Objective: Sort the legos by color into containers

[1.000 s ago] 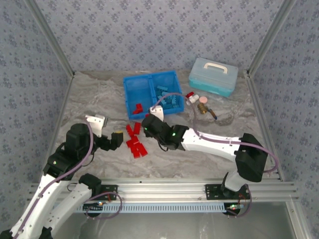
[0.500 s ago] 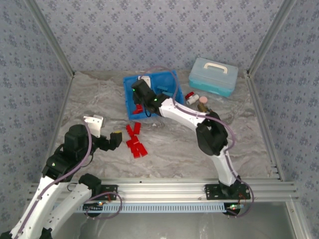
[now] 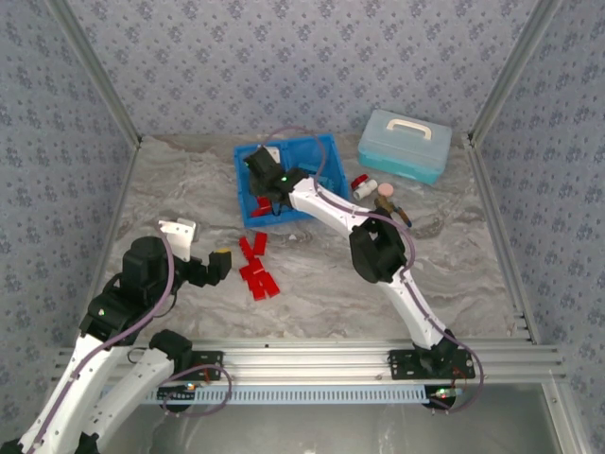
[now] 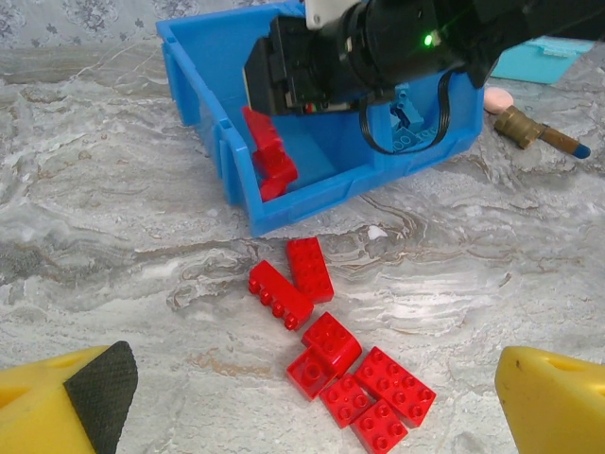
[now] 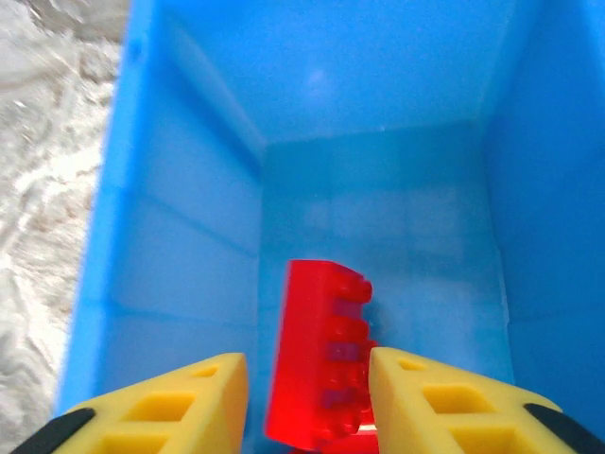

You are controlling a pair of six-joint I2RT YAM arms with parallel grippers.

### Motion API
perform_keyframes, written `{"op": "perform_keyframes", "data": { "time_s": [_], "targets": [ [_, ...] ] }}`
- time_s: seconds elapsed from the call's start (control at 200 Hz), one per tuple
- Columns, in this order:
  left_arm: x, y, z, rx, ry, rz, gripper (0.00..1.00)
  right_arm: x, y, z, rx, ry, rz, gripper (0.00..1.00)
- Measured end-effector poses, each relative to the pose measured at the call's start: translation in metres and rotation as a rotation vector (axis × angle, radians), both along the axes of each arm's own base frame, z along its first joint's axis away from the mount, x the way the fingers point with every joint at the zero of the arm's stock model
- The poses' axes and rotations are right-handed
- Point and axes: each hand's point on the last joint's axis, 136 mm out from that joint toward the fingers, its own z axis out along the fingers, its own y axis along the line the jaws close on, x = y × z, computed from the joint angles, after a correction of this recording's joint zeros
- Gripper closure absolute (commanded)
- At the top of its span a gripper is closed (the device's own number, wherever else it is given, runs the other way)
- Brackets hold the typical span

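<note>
Right gripper (image 3: 262, 192), beside red pile (image 4: 340, 359) a second ago, now over bin (image 5: 180, 236), left compartment. Fingers spread; red brick (image 5: 317, 350) just below them, released, I think. Left gripper (image 3: 219, 265) gaping, pile just ahead. More red to move.

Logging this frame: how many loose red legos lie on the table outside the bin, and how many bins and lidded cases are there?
Loose red legos: 7
Blue bin: 1
Pale teal lidded case: 1
Total: 9
</note>
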Motion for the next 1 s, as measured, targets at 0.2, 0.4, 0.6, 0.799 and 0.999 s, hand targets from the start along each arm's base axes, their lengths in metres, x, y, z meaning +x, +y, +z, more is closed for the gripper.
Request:
{"op": "perform_keyframes", "data": {
  "time_s": [0.2, 0.4, 0.6, 0.799, 0.999],
  "targets": [
    [0.0, 0.0, 0.0, 0.0, 0.0, 0.0, 0.01, -0.004, -0.002, 0.035, 0.009, -0.038, 0.025, 0.57],
    [0.001, 0.001, 0.0, 0.004, 0.0, 0.007, 0.01, -0.049, -0.015, 0.107, 0.022, -0.129, 0.095, 0.56],
    [0.013, 0.018, -0.021, 0.042, 0.1, 0.155, 0.01, -0.134, -0.03, 0.164, 0.067, -0.275, 0.191, 0.52],
    [0.032, 0.027, -0.067, 0.076, 0.339, 0.372, 0.06, -0.197, -0.091, 0.121, 0.019, -0.348, 0.181, 0.36],
    [0.04, 0.019, -0.123, -0.019, 0.49, 0.511, 0.15, -0.21, -0.168, 0.098, -0.017, -0.35, 0.02, 0.08]
  ]
}}
